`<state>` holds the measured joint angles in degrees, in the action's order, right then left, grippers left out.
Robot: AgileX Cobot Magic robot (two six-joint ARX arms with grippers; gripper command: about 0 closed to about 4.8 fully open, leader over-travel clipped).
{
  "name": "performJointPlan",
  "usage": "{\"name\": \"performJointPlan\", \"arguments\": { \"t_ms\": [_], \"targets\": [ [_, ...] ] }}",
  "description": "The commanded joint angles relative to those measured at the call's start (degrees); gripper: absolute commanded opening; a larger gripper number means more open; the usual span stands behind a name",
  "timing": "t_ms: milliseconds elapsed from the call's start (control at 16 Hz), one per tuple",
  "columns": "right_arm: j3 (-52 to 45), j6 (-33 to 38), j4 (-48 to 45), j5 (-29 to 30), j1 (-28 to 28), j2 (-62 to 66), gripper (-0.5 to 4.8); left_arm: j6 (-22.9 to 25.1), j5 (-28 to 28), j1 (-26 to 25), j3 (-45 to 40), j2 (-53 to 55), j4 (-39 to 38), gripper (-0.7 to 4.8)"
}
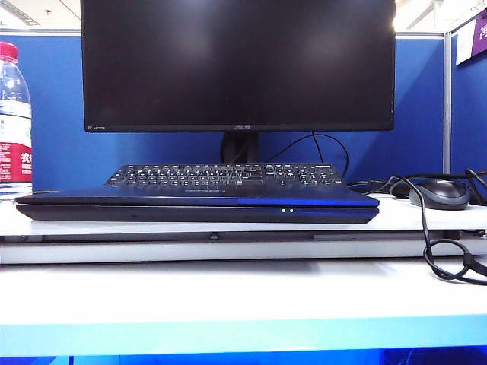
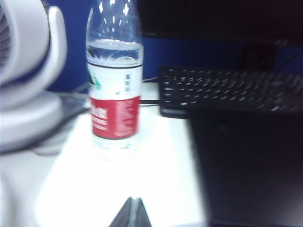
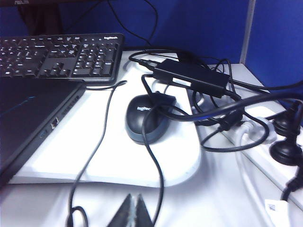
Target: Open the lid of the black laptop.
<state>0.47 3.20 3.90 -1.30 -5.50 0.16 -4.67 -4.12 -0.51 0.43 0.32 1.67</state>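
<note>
The black laptop point(image 1: 196, 207) lies closed on the white raised shelf, its wedge front facing me with two small green lights. Its lid point(image 1: 152, 197) rests flat on the base, with a bluish sheen. In the left wrist view the lid point(image 2: 251, 165) is a dark slab off to the side of my left gripper point(image 2: 132, 200), which is shut and empty above the white surface. In the right wrist view the laptop's corner point(image 3: 33, 118) shows its side ports. My right gripper point(image 3: 133, 196) is shut and empty over the table near a cable. Neither gripper shows in the exterior view.
A black keyboard point(image 1: 228, 176) and the ASUS monitor point(image 1: 237, 65) stand behind the laptop. A water bottle point(image 2: 114, 75) and a white fan point(image 2: 26, 75) are at the left. A mouse point(image 3: 147, 116), power adapter point(image 3: 191, 78), tangled cables and a power strip point(image 3: 265, 142) crowd the right.
</note>
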Motion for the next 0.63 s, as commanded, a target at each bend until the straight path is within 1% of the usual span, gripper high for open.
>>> {"name": "performJointPlan", "arguments": {
  "t_ms": [63,125,188,251,313,376,439,502,564,627],
  "targets": [
    [-0.2,0.3,-2.2,5.6,0.0,-0.1,-0.01,-6.9,-7.8,0.0,0.0,-0.1,1.0,-0.05],
    [-0.2,0.3,-2.5,9.5,0.0,-0.1,-0.01,-6.9,-9.7,0.0,0.0,-0.1,1.2,-0.05],
    [-0.2,0.2,-2.5,11.3,0.0,-0.1,-0.01,-6.8,-10.1,0.0,0.0,-0.1,1.9,-0.05],
    [-0.2,0.3,-2.5,11.8,0.0,-0.1,-0.01,-6.5,-10.1,0.0,0.0,-0.1,2.8,-0.05],
    [-0.2,1.5,-2.5,12.7,0.0,-0.1,-0.01,-6.6,-10.1,0.0,0.0,-0.1,3.5,-0.05],
    [-0.2,5.2,-2.5,14.2,0.0,-0.1,-0.01,-8.0,-10.1,0.0,0.0,-0.1,4.7,-0.05],
    [-0.2,12.1,-2.5,15.9,0.0,-0.1,-0.01,-12.1,-10.8,0.0,0.0,-0.1,5.3,-0.05],
    [-0.2,19.4,-2.6,17.6,0.0,-0.1,-0.01,-17.6,-11.6,0.0,0.0,-0.1,5.5,-0.05],
    [-0.2,24.9,-2.7,18.6,0.0,-0.1,-0.01,-23.7,-12.4,0.0,0.0,-0.1,5.6,-0.04],
    [-0.2,29.2,-3.0,20.6,0.0,-0.1,-0.01,-26.4,-14.4,0.0,0.0,-0.1,5.2,-0.05]
  ]
}}
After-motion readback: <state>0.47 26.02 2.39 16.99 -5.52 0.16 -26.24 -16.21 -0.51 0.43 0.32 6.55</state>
